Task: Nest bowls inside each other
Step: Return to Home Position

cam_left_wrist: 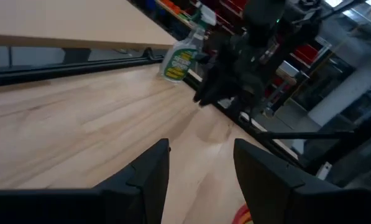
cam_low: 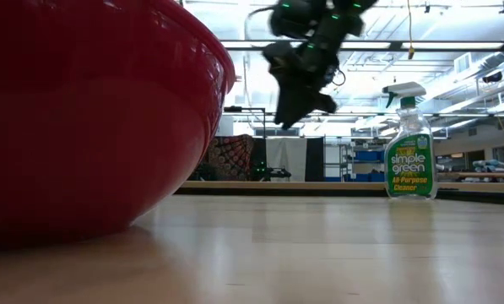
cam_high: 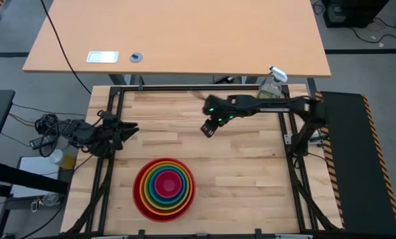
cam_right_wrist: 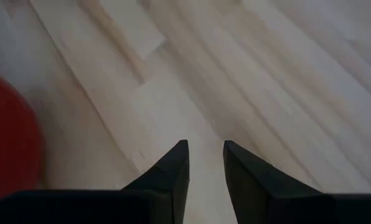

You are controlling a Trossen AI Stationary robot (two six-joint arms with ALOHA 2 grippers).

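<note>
Several bowls (cam_high: pixel 164 188) sit nested one inside another near the table's front edge, left of centre. The red bowl (cam_low: pixel 83 110) is outermost and rests with its base on the wood; orange, yellow, green, blue and pink follow inward. My right gripper (cam_high: pixel 207 129) hangs above the table's middle, slanting down, open with nothing between its fingers (cam_right_wrist: pixel 206 144). The red bowl's rim (cam_right_wrist: pixel 5 143) shows at the side of its view. My left gripper (cam_high: pixel 131 129) stands open at the table's left edge, roughly level, empty (cam_left_wrist: pixel 201 146).
A clear spray bottle (cam_high: pixel 272 85) with a green label (cam_low: pixel 409 152) stands upright at the far right corner. A black frame rail (cam_high: pixel 111 159) runs around the table. Bare wood lies between the bowls and the bottle. A second desk (cam_high: pixel 178 33) stands beyond the far edge.
</note>
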